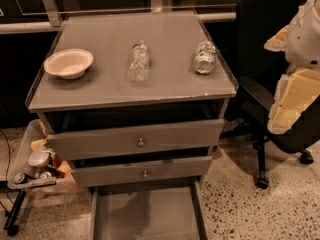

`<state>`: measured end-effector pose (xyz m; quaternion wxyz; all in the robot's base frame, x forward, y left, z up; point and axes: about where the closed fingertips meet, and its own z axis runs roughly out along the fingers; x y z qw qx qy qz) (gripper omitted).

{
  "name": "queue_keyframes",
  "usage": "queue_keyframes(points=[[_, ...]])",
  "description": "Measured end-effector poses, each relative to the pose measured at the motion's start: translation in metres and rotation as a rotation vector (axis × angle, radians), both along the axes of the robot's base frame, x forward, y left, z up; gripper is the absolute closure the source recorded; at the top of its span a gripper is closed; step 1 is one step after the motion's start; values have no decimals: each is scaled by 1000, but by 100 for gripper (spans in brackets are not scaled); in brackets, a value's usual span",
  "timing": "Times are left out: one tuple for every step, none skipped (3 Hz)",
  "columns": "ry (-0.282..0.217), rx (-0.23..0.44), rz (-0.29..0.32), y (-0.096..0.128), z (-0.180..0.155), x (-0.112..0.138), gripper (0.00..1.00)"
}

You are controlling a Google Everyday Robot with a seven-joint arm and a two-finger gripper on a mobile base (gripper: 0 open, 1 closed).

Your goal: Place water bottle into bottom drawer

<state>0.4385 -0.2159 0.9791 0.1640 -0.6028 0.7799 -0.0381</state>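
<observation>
Right now the gripper (pixel 292 104) hangs at the right edge of view, off the cabinet's right side and in front of a black chair (pixel 260 29). Only pale cream and white parts show, but it's spread wide open.

The bottle (pixel 138 61) lies on its side on the cabinet top (pixel 165 34), well left of the gripper & a bit farther back, cap pointing away, touching nothing else. Btw. bottle & gripper lies a stubby container (pixel 204 57) w/ white-green label, also on its side, near the top's right edge. A pale bowl (pixel 68 63) sits upright, farthest left of the gripper.

The drawer (pixel 145 214) is pulled out at floor level, below & left of the gripper, its flat grey floor showing. Above it are 2 knobbed fronts (pixel 135 140), dark gaps over each. A cluttered bin (pixel 35 169) stands far left.
</observation>
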Motion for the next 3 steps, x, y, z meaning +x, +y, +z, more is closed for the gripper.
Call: queue_keyframes(points=[[0, 0, 0, 0, 0, 0, 0], [5, 11, -40, 5, 4, 9, 0], [40, 28, -103, 2, 4, 30, 0]])
